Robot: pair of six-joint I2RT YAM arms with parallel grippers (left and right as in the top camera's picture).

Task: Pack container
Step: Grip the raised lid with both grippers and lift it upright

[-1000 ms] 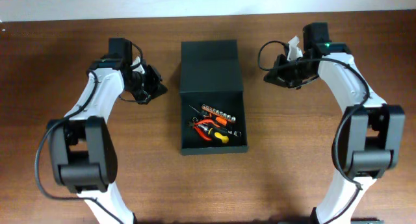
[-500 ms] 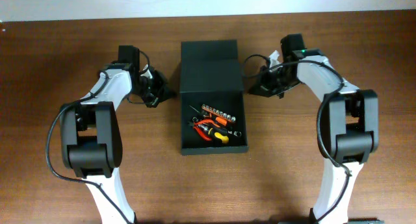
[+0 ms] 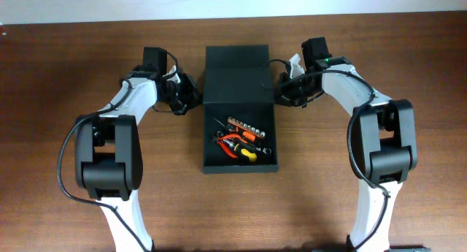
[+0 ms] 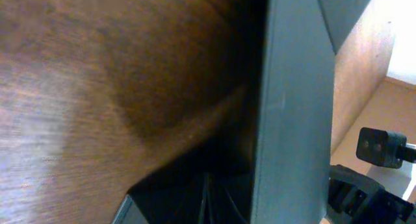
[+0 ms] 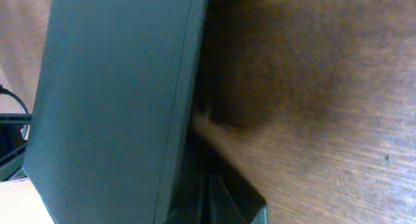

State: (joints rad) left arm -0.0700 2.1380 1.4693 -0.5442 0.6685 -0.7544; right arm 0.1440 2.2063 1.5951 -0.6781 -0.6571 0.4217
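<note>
Wooden bench carries the container at centre, with hand tools already loaded inside and its flap lid not yet shut, while the left claw and right claw, both closed with nothing visibly held, flank its side walls.

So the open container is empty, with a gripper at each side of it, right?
Not empty. The overhead view shows the open container holding tools, among them orange-handled pliers and a row of sockets. The left gripper and right gripper do sit at its sides.
</note>
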